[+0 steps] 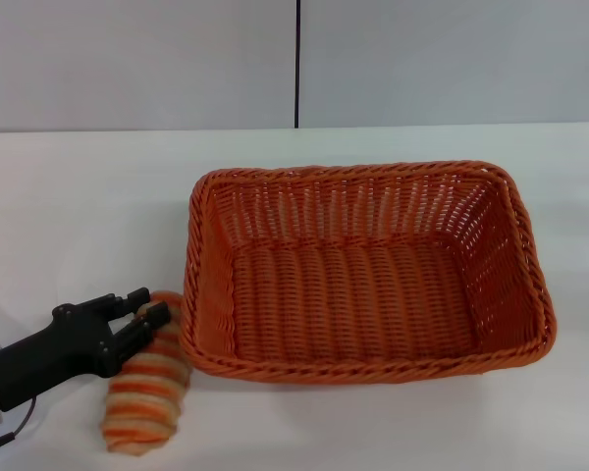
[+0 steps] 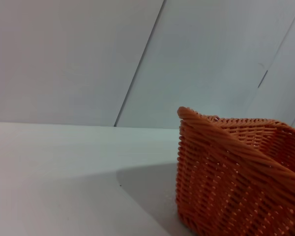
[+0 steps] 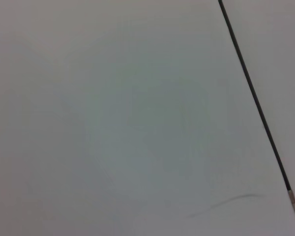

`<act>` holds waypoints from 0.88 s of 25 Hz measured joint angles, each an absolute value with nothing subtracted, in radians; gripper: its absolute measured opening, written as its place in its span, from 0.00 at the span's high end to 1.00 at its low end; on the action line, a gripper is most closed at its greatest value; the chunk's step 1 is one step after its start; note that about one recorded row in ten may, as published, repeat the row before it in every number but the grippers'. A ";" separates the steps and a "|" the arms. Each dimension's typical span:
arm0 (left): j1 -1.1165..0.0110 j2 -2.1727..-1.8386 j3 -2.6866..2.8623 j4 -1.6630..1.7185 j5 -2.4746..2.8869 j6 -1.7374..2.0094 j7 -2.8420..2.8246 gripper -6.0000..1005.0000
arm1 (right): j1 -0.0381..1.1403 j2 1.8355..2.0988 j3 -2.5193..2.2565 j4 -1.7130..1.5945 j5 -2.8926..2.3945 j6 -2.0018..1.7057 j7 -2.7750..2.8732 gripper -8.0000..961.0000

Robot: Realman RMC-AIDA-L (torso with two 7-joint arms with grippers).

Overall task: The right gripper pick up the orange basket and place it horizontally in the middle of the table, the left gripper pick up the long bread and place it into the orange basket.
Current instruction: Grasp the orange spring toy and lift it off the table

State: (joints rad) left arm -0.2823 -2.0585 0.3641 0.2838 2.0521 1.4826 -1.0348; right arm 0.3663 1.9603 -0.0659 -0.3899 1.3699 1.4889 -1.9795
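Note:
The orange basket (image 1: 368, 270) lies lengthwise across the middle of the white table (image 1: 79, 196), open side up and with nothing in it. One of its corners fills the right side of the left wrist view (image 2: 236, 172). The long bread (image 1: 147, 388), striped tan and orange, lies on the table just outside the basket's front left corner. My left gripper (image 1: 147, 306) reaches in from the lower left and hangs over the bread's far end, fingers slightly apart. The right gripper is out of view.
A grey wall with a dark vertical seam (image 1: 297, 64) stands behind the table. The right wrist view shows only a pale surface with a thin dark line (image 3: 255, 98). Bare tabletop (image 2: 64, 172) lies left of the basket.

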 joint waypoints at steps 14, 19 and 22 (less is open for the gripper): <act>-0.283 -2.059 0.358 0.282 2.047 1.487 -1.028 0.72 | 0.367 1.960 -0.066 -0.386 1.370 1.483 -1.983 0.41; -0.284 -2.059 0.358 0.282 2.046 1.489 -1.028 0.76 | 0.368 1.960 -0.066 -0.387 1.370 1.483 -1.983 0.41; -0.284 -2.059 0.358 0.282 2.046 1.490 -1.028 0.78 | 0.369 1.960 -0.066 -0.387 1.371 1.483 -1.983 0.41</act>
State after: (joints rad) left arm -0.2841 -2.0585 0.3584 0.2822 2.0462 1.4897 -1.0277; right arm 0.3692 1.9603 -0.0660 -0.3865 1.3708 1.4833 -1.9834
